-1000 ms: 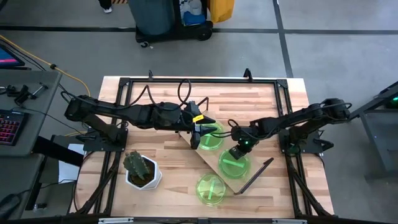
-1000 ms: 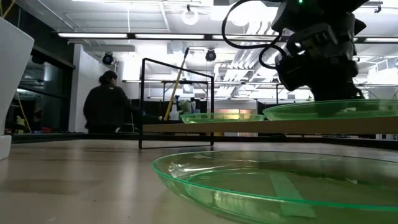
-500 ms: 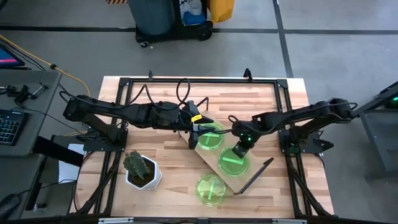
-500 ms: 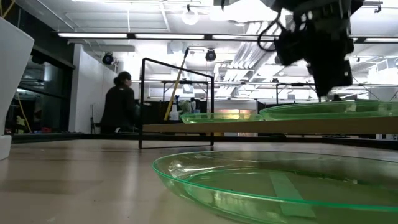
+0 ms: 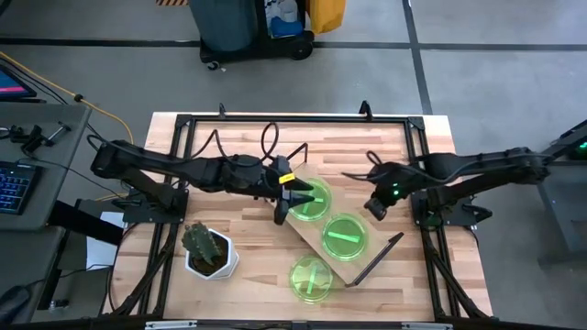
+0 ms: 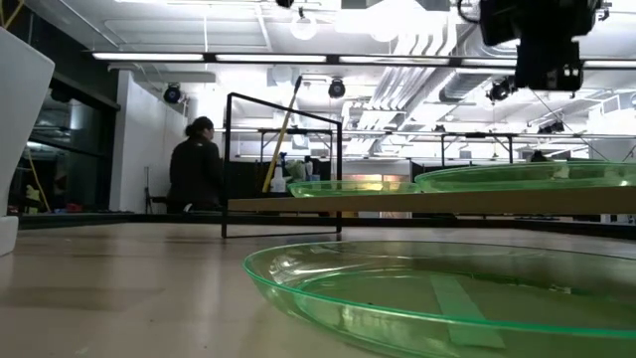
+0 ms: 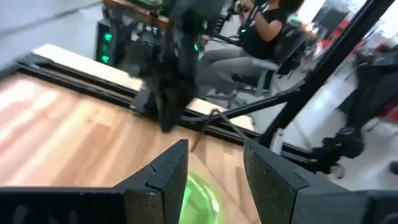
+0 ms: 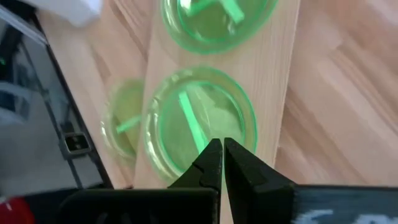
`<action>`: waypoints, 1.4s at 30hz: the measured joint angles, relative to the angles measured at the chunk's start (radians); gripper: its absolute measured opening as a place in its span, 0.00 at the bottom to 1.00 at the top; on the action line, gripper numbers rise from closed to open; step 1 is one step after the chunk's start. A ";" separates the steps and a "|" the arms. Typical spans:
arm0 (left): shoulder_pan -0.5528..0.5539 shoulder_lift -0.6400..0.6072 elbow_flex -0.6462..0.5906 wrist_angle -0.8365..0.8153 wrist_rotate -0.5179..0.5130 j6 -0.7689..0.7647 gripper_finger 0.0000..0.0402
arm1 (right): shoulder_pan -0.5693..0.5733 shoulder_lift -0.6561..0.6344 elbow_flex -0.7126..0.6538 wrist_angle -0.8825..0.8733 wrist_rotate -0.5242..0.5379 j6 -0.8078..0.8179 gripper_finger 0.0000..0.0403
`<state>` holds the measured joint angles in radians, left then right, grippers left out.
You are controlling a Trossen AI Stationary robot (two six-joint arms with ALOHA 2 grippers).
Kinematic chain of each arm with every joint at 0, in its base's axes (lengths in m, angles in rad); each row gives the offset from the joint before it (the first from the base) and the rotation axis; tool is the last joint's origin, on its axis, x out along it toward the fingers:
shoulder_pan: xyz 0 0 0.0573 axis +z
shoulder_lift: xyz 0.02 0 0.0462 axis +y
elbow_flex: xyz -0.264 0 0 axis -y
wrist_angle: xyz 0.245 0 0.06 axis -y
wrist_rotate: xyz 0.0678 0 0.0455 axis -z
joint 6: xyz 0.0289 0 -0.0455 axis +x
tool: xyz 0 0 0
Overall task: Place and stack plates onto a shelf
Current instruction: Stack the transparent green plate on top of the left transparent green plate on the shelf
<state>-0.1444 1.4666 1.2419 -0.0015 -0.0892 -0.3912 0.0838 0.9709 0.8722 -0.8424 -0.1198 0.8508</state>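
Observation:
Three green plates show. Two rest flat on the light-wood shelf (image 5: 310, 229): one at its far end (image 5: 312, 200) and one at its middle (image 5: 345, 236). The third (image 5: 312, 278) lies on the table by the shelf's near end. My left gripper (image 5: 292, 198) is part open, high above the far plate; the left wrist view shows a patch of green (image 7: 200, 193) between its fingers, but they do not touch it. My right gripper (image 5: 376, 207) is shut and empty, raised to the right of the shelf; its wrist view looks down on the middle plate (image 8: 199, 121).
A cactus in a white pot (image 5: 209, 249) stands at the near left. The shelf's black wire frames show at its near right end (image 5: 381, 255) and in the low view (image 6: 283, 159). A person (image 6: 196, 169) stands in the room beyond the table.
My right gripper has risen off the middle plate and gone toward the table's right edge; the plate stays flat on the shelf. My left gripper has barely moved. The person in the room behind has stepped to the right.

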 joint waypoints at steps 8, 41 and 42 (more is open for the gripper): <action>-0.030 0.001 -0.087 -0.071 0.020 -0.158 0.36 | 0.002 -0.124 0.000 0.005 0.146 0.016 0.00; -0.248 0.559 0.178 -0.420 -0.058 -0.657 0.36 | 0.001 -0.112 0.000 0.020 0.244 0.144 0.00; -0.250 0.569 0.178 -0.403 -0.058 -0.668 0.36 | 0.001 -0.112 0.000 0.020 0.244 0.144 0.00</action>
<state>-0.3948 2.0360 1.4199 -0.4049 -0.1474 -1.0592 0.0849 0.8594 0.8722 -0.8225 0.1246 0.9947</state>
